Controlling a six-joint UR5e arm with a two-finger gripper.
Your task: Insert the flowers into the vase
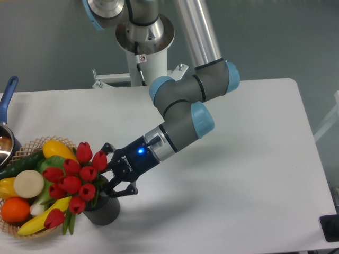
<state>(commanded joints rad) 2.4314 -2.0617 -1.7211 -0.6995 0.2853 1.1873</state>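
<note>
Gripper fingers spread, no grip on the flowers. Stems sit down in the vase, heads leaning left over the wicker basket. Looks released, since the vase bears the bunch.

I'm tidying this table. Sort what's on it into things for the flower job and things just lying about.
For the job:
- flowers, in the vase
- vase, dark grey
- gripper, jaws around the stems

Lying about:
- basket of fruit and vegetables
- banana
- orange
- pan at the left edge
</note>
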